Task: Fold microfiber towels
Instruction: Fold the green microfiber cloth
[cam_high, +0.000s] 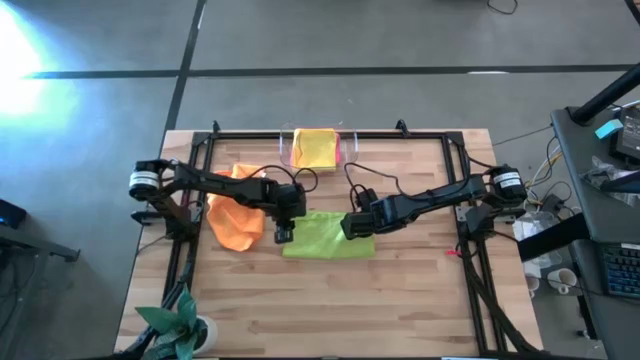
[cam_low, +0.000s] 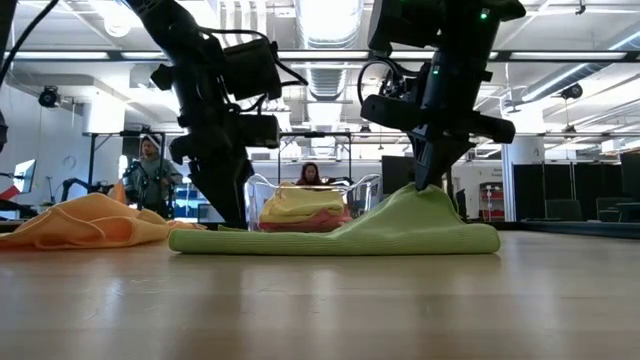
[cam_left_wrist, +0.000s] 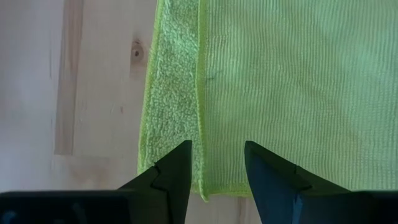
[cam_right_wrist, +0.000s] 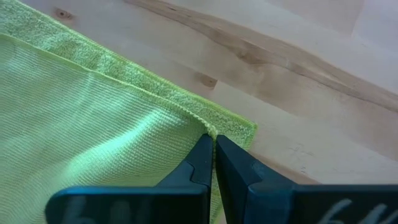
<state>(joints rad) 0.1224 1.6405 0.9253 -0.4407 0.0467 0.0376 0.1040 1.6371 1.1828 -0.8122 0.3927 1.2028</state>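
Here, the parts run from largest to smallest.
Table (cam_high: 400, 300): pale wooden planks carrying my two arms and all the cloths.
Lime green towel (cam_high: 328, 236): lies mid-table, folded so that an upper layer rests on a lower one; the fuzzy lower layer shows as a strip past the upper layer's hemmed edge. In the low view it lies flat on one side and rises to a peak (cam_low: 425, 195) where my right gripper pinches it.
Orange towel (cam_high: 235, 215): rumpled heap on the table, just beside the green one on my left arm's side, partly under that arm.
Clear tray (cam_high: 345, 152): at the table's far edge, well apart from the green towel.
Yellow towel (cam_high: 314, 147): folded, sitting in the tray; in the low view a pink layer (cam_low: 300, 222) shows beneath it.
My left gripper (cam_high: 283, 233): fingers spread apart, holding nothing; poised over the green towel's corner, with the hem (cam_left_wrist: 200, 93) running up between the two fingertips.
My right gripper (cam_right_wrist: 214, 149): fingers pressed together on the corner of the green towel's upper layer, lifting it off the lower layer.
People (cam_low: 150, 175): two, in the room behind the table.
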